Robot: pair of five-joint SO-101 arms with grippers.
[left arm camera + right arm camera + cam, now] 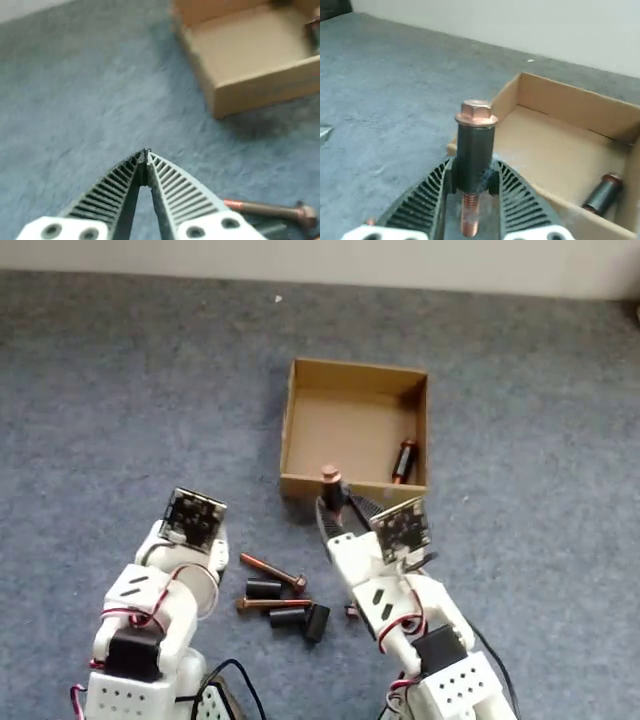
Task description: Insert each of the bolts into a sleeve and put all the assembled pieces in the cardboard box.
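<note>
Cardboard is forming the open box, which is sitting on the grey-blue carpet just beyond the two arms. One finished assembly, a copper-coloured bolt seated in a black sleeve, is lying on the box floor against the wall on the right arm's side, close to the near corner.

Right gripper: the ribbed fingers are clamping the held assembly and holding it upright. The right wrist view is showing the flanged bolt head resting on top of the dark sleeve body, with the threaded end protruding below between the fingers. The held assembly is standing at the near wall of the box, towards the corner on the left arm's side. Whether it is over the rim or just short of it cannot be determined.

Left gripper: the fingers are pressing together tip to tip with nothing between them. The gripper is hanging over bare carpet, well apart from the box.

Loose parts are lying on the carpet between the two arms:
- The first loose bolt is lying at a slant, farthest from the arm bases.
- The first loose sleeve is lying between the two bolts.
- The second loose bolt is lying nearly level, just beside that sleeve.
- The second loose sleeve and the third loose sleeve are lying side by side, nearest the arm bases.
</note>
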